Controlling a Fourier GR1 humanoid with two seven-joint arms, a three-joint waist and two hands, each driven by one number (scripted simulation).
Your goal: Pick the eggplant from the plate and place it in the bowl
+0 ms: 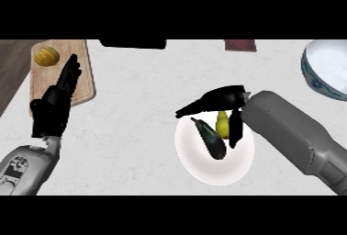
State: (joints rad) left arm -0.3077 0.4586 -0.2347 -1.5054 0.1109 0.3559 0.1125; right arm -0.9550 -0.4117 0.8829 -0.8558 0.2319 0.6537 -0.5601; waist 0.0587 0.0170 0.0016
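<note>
A dark eggplant (210, 139) lies on a white plate (217, 170) in the middle of the counter, with a yellow pear-like fruit (222, 123) beside it. My right hand (217, 99) hovers over the plate's far edge, its fingers straight and held together, the thumb reaching down past the yellow fruit to the right of the eggplant. It holds nothing. The white bowl with a blue rim (328, 69) stands at the far right, cut by the view's edge. My left hand (55, 102) rests open at the left, fingers pointing away.
A wooden cutting board (80, 78) at the far left carries a round yellow fruit (46, 56). A black object (133, 44) and a dark red object (240, 45) sit along the counter's far edge.
</note>
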